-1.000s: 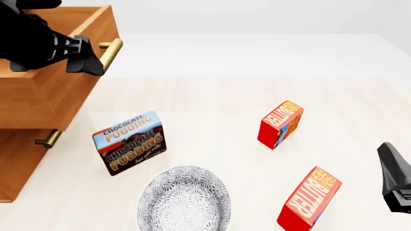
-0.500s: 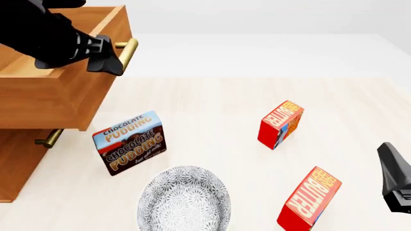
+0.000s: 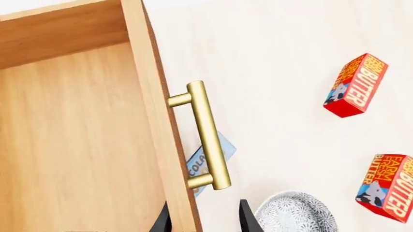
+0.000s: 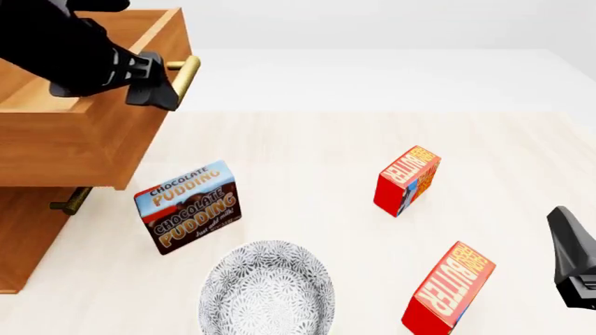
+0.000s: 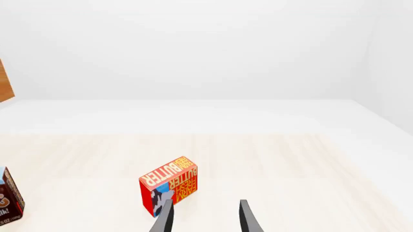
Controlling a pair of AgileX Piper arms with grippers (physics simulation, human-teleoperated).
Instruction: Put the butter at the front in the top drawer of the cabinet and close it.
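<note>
At the table's near right, your right gripper (image 4: 576, 269) sits just beside the front butter carton (image 4: 448, 287), fingers parted and empty. Your left gripper (image 4: 153, 89) is at the open top drawer's (image 4: 84, 132) brass handle (image 4: 184, 77); its grip can't be told.

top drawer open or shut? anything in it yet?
Open: the top drawer juts out past the cabinet front. The visible part of its floor is bare wood; the rest is out of view.

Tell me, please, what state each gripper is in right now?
Left gripper: jaws open, holding nothing, by the top drawer's handle.
Right gripper: jaws open, holding nothing, to the right of the front butter.
</note>
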